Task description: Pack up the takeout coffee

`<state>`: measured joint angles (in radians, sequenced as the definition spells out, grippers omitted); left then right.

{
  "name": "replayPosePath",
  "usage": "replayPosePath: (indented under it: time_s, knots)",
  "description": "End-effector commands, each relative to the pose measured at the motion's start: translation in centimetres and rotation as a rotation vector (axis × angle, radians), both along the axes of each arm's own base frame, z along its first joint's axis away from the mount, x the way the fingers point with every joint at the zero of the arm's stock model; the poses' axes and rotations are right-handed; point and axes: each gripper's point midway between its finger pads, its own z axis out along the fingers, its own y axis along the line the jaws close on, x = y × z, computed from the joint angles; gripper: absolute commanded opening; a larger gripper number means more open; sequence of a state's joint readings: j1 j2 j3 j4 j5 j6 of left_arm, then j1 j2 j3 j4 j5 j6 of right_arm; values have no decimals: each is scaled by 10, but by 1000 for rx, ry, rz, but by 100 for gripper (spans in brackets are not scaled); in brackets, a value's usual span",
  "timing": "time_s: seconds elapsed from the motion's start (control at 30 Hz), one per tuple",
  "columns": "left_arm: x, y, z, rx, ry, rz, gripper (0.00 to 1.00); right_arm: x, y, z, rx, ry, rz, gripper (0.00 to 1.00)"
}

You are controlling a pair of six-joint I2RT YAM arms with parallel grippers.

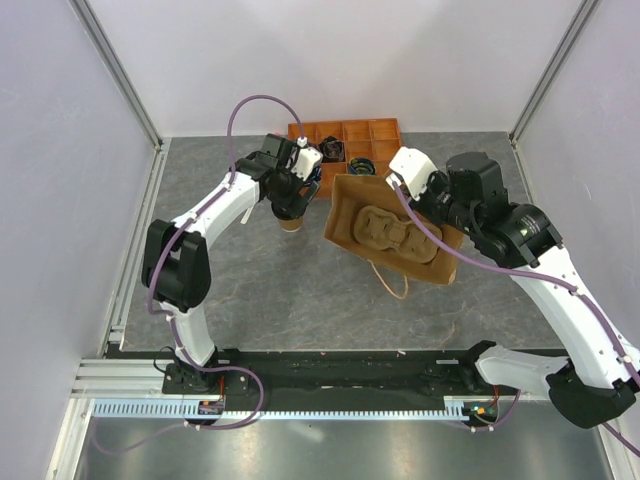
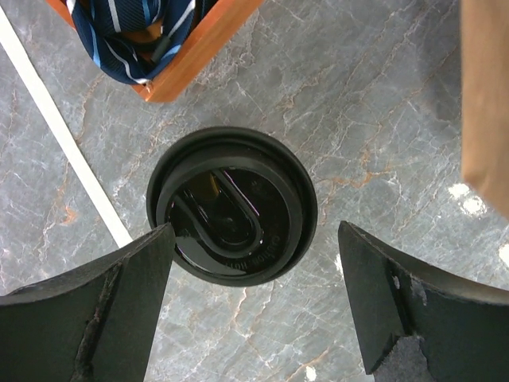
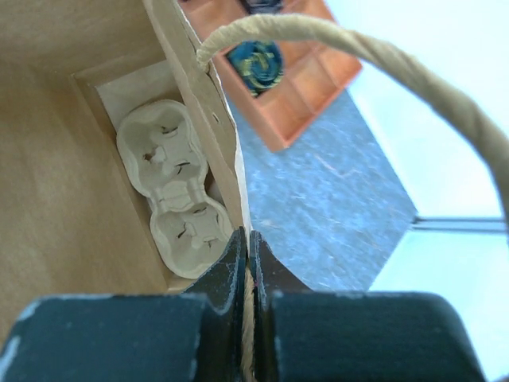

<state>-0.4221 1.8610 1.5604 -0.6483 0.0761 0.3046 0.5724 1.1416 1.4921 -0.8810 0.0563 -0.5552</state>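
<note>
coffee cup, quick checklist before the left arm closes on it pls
1. left end effector open: ok
2. coffee cup upright, lidded: ok
3. cup sits between the fingers: ok
4. fingers low enough to grip the cup's body: cannot tell
5. right end effector shut on the paper bag's rim: ok
6. paper bag mouth open, cup carrier inside: ok

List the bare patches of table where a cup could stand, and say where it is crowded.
Bare table lies between the paper bag and the arms' base rail, and along the left edge beside the left arm. Crowded: the back middle, where the orange tray, the coffee cup and the bag cluster.
</note>
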Motion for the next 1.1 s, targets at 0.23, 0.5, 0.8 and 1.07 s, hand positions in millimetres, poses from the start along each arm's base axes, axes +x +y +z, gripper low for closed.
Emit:
replayPosePath:
  time_s: [0.23, 0.5, 0.8, 1.07]
  knots:
    - [26, -5, 12, -8, -77, 34, 91, 9, -10, 14, 27, -114, -76, 0]
    - [25, -6, 39, -35, -122, 27, 91, 6, -9, 6, 30, -100, -65, 0]
    - [21, 4, 32, -1, -103, 40, 93, 4, -2, 4, 40, -99, -47, 0]
    - [24, 13, 20, 15, -81, 68, 95, 2, 1, 2, 40, -102, -40, 0]
